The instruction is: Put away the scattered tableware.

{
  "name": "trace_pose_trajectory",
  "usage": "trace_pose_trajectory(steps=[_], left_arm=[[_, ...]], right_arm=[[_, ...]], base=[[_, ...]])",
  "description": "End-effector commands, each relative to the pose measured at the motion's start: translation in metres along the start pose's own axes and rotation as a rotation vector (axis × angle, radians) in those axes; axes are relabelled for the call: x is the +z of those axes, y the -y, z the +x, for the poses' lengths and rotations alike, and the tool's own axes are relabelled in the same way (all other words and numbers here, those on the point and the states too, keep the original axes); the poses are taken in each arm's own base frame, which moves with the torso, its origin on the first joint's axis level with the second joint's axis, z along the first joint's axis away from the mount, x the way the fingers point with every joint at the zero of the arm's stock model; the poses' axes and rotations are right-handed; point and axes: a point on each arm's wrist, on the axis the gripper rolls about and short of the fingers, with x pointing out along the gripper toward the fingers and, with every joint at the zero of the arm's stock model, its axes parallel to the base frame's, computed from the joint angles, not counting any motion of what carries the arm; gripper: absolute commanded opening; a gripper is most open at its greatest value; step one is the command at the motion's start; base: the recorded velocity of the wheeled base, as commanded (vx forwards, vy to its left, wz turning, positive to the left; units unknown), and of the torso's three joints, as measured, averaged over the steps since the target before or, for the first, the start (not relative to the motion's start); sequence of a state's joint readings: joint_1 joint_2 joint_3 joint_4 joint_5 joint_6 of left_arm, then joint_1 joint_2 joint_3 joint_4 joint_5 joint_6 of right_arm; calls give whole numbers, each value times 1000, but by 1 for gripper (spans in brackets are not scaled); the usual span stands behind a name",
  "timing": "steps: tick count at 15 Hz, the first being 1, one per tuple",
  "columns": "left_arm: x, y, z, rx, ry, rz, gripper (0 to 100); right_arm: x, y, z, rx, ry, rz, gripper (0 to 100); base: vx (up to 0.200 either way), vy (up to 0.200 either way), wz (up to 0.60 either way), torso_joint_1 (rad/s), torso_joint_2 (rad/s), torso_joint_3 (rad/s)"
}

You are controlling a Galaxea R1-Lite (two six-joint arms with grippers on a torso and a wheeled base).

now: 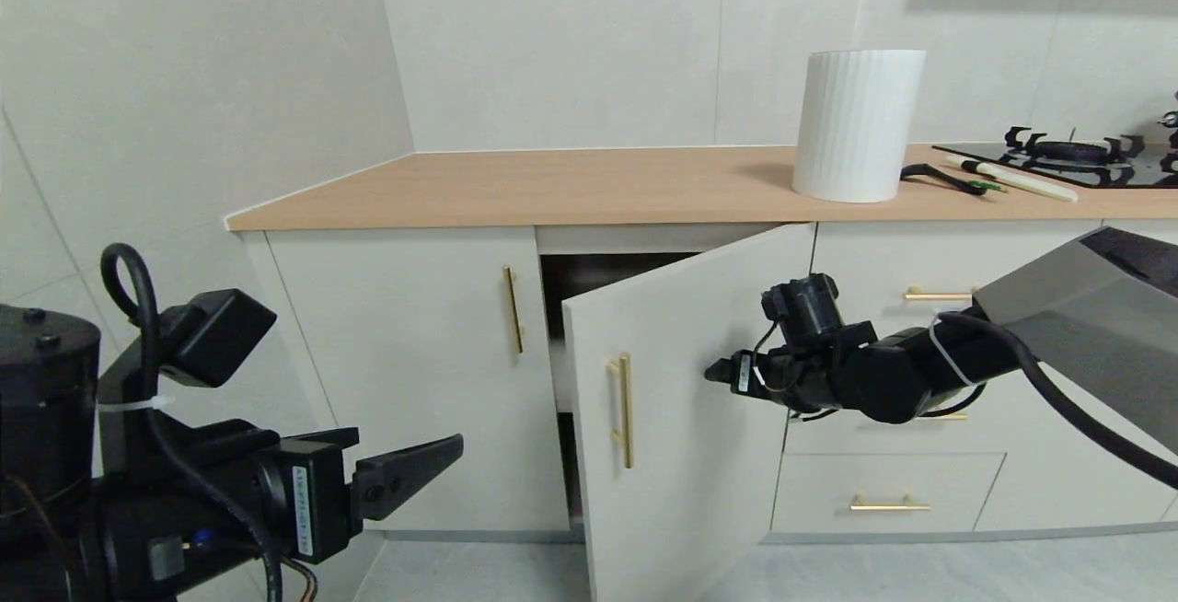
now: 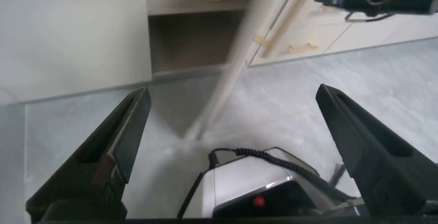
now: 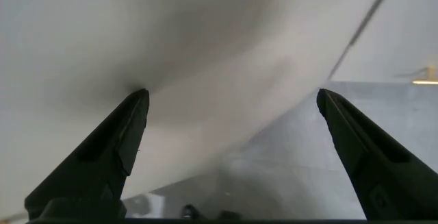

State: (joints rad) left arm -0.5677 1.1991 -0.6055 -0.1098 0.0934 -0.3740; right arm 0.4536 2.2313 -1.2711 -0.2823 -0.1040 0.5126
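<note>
1. Left gripper (image 2: 231,95): at 7 o'clock in the head view, low before the cabinets. Fingers spread wide, nothing between them.
2. Right gripper (image 3: 231,94): near centre, toward 4 o'clock. Fingers spread wide, empty, tip just at the face of the open cabinet door (image 1: 681,418).
3. Open cabinet door: white, swung outward, with an upright brass handle (image 1: 624,410). The interior behind it is dark.
4. Closed cabinet door (image 1: 414,372): at 9 o'clock of the open one, white.
5. Drawers (image 1: 888,482): at 4 o'clock, white, with horizontal brass pulls.
6. Countertop (image 1: 552,183): wood-toned, running across the upper half.
7. Ribbed white container (image 1: 858,123): at 1 o'clock, upright on the countertop.
8. Tableware: a black-handled utensil (image 1: 939,179) and a pale stick-shaped utensil (image 1: 1012,180) lie on the countertop at 2 o'clock, between the container and the gas hob (image 1: 1068,156). Well apart from both grippers.
9. Room: pale tiled walls (image 1: 552,50), grey floor (image 1: 920,574).
</note>
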Motion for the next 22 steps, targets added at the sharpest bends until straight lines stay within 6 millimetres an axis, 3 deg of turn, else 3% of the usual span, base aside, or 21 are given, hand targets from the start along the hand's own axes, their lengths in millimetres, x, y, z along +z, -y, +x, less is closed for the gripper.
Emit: trace_pose_trajectory(steps=[1,11,18,22], left_arm=[[0,0,1,0,-4,1,100],[1,0,3,19,2,0,100],[1,0,3,18,1,0,100],[1,0,4,18,0,0,100]], right_arm=[[1,-4,6,9,8,24,100],[28,-13,31,50,100,342,100],[40,-3,52,-14,187,419,100],[43,-1,52,-30,201,422,100]], base=[[200,0,0,-2,-2,-2],[0,0,0,0,0,0],[0,0,0,0,0,0],[0,0,0,0,0,0]])
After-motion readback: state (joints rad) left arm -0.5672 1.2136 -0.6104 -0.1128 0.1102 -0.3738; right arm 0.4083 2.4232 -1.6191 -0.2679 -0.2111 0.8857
